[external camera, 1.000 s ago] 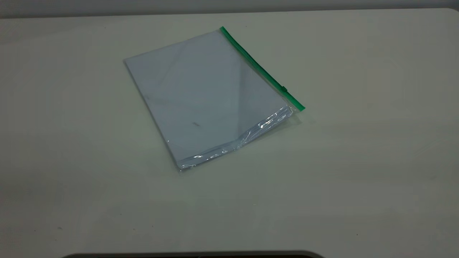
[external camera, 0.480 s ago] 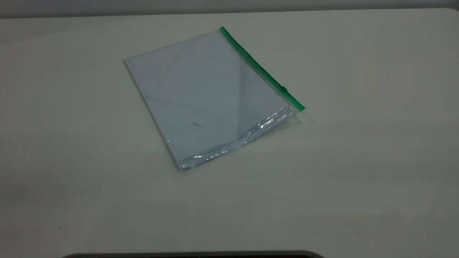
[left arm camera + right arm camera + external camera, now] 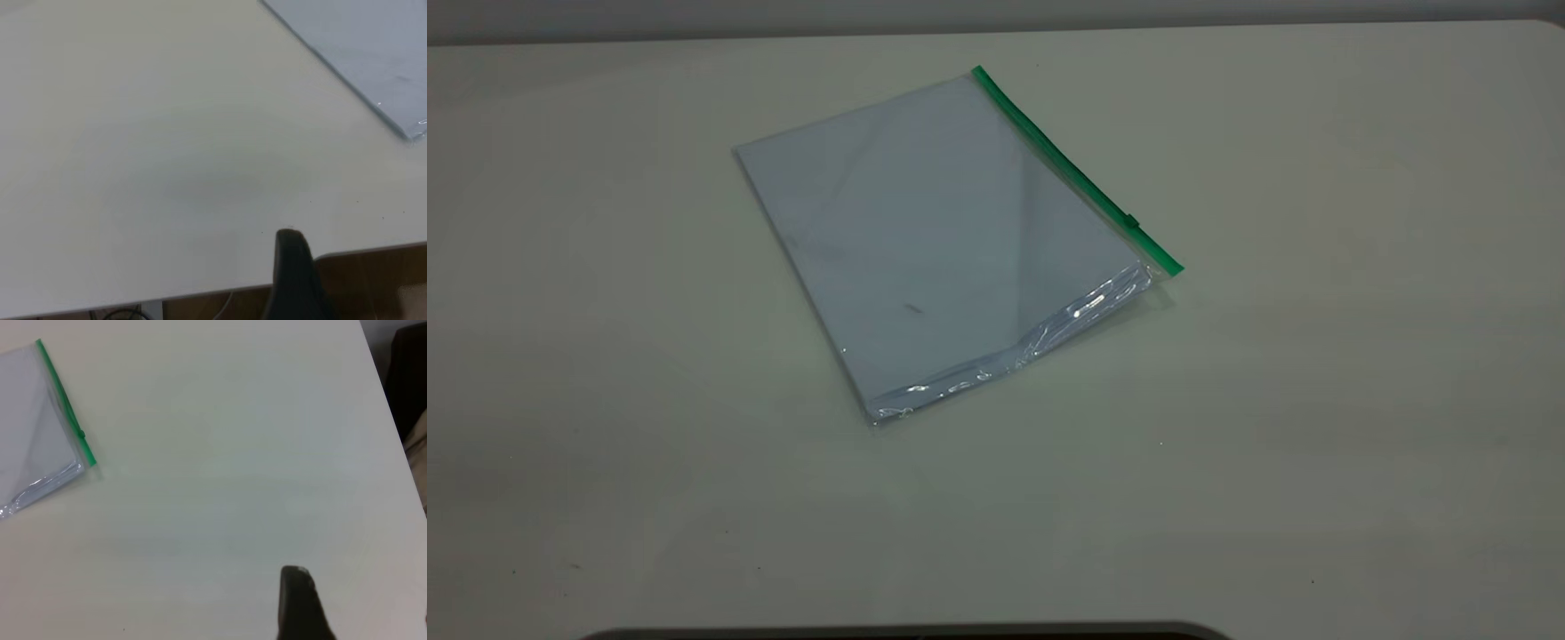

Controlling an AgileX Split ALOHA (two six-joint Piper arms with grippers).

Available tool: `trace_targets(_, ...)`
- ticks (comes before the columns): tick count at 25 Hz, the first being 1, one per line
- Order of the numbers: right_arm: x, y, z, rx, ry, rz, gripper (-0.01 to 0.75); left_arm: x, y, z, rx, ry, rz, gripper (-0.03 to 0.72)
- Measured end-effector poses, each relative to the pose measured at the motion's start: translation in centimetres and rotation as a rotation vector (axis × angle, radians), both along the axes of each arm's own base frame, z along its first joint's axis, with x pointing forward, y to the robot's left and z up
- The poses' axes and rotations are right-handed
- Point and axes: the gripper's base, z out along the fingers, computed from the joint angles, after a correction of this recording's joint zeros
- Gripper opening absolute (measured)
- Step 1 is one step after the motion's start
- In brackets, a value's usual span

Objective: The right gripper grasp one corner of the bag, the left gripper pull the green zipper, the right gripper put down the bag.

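The bag (image 3: pixel 947 244) lies flat on the table (image 3: pixel 1316 400), centre-left of the exterior frame, green zipper (image 3: pixel 1076 173) along its right edge, well apart from both the left gripper (image 3: pixel 293 273) and the right gripper (image 3: pixel 300 603), each showing one fingertip only, so their opening cannot be judged.

table (image 3: pixel 1316 400): pale, matte, a few tiny dark specks near its front edge | dark rounded edge (image 3: pixel 907 633): below the table front | brown floor (image 3: pixel 373 280): beyond the table edge, left wrist view
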Motion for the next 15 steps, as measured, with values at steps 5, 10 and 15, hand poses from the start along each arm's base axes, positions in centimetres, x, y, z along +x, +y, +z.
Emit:
trace_targets(5, 0.0, 0.0, 0.0, 0.006, 0.0, -0.002, 0.483, 0.0, 0.0, 0.0, -0.001, 0.0, 0.0, 0.55)
trace_targets(10, 0.1, 0.6, 0.3, 0.068, -0.031, 0.036, 0.483, 0.0, -0.4, 0.3, -0.047, -0.02, -0.021, 0.55)
trace_targets(15, 2.6, 1.6, 1.8, 0.141, -0.09, 0.125, 0.483, 1.5, -1.0, 2.4, -0.162, -0.039, -0.017, 0.55)
